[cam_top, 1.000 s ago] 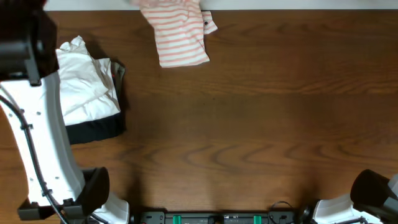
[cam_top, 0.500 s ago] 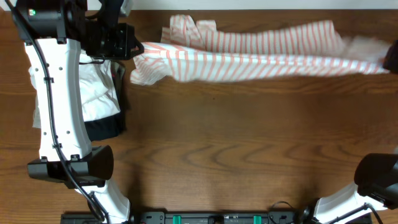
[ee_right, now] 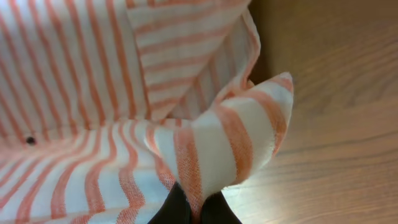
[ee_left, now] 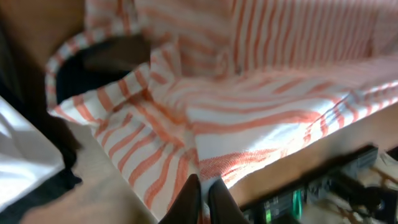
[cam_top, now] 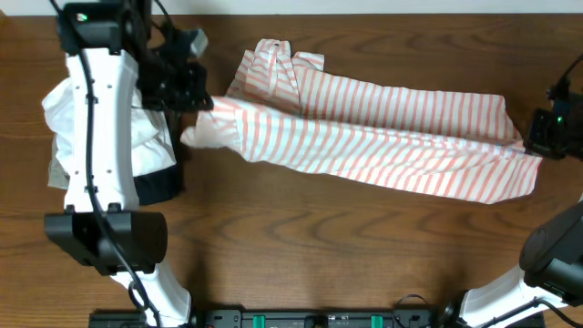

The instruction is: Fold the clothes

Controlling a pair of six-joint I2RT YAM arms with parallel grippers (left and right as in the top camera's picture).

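The clothes, a white shirt with salmon-orange stripes (cam_top: pixel 383 137), lie stretched left to right across the far half of the table. My left gripper (cam_top: pixel 202 109) is shut on the shirt's left end, beside the garment pile. In the left wrist view the dark fingertips (ee_left: pixel 202 186) pinch the striped cloth (ee_left: pixel 249 112), which fans away from them. My right gripper (cam_top: pixel 530 138) is shut on the shirt's right end near the table's right edge. In the right wrist view its fingertips (ee_right: pixel 194 202) squeeze a folded corner of the striped cloth (ee_right: pixel 93 93) well above the wood.
At the left a plain white garment (cam_top: pixel 100 137) lies heaped on black folded cloth (cam_top: pixel 150 187), close to the left arm. The wooden table's far edge (cam_top: pixel 410 13) runs just behind the shirt. Both arm bases stand at the near edge.
The shirt, bunched at the far edge a second ago, is now spread wide between both grippers. It has come down and nearer since half a second ago, and the right gripper has entered view.
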